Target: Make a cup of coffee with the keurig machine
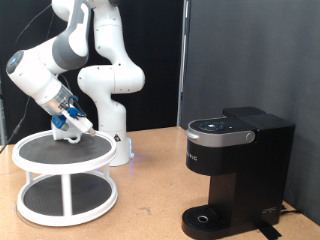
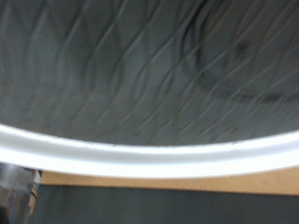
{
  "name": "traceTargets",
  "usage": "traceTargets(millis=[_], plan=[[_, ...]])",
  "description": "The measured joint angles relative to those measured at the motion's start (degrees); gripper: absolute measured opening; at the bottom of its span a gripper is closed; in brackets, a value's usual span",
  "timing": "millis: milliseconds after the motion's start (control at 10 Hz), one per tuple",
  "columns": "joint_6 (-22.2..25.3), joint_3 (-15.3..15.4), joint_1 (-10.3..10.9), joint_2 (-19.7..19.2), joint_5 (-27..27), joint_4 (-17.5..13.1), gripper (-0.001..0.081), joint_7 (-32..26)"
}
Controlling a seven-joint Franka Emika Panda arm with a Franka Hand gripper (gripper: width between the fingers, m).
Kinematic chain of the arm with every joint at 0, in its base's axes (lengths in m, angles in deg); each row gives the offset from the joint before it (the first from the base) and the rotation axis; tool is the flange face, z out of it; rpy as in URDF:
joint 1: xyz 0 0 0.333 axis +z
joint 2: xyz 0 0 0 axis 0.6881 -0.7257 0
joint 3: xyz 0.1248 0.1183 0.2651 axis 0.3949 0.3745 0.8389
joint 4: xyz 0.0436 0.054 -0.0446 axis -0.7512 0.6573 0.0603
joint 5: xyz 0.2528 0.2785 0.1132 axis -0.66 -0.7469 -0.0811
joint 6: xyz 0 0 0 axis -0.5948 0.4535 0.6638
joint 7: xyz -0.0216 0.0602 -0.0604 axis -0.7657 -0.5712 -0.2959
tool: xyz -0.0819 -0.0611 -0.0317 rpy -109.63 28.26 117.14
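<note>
The keurig machine [image 1: 238,165] stands at the exterior view's right, black and boxy, with its lid down and nothing on its round drip base [image 1: 208,218]. My gripper [image 1: 72,128] hangs low over the top tier of a white two-tier round stand [image 1: 65,152] at the exterior view's left. A small white cup shows just left of its fingertips. The cup cannot be made out in the wrist view. The wrist view shows the stand's dark mesh top [image 2: 112,65] and white rim [image 2: 140,157] close up, with no fingers in sight.
The arm's white base [image 1: 115,125] stands just behind the stand. A black curtain [image 1: 250,50] closes the back right. Brown tabletop [image 1: 150,195] lies between the stand and the machine.
</note>
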Motion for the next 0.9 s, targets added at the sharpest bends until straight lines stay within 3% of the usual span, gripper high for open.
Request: traceTargets(millis=[400, 700, 900], plan=[[2.8, 0.5, -0.1, 0.3, 0.1, -1.4, 0.0734, 1.4], [1.2, 1.7, -0.7, 3.3, 0.1, -1.5, 0.0734, 3.4], [3.3, 1.9, -1.3, 5.7, 0.5, -2.3, 0.0734, 4.3]])
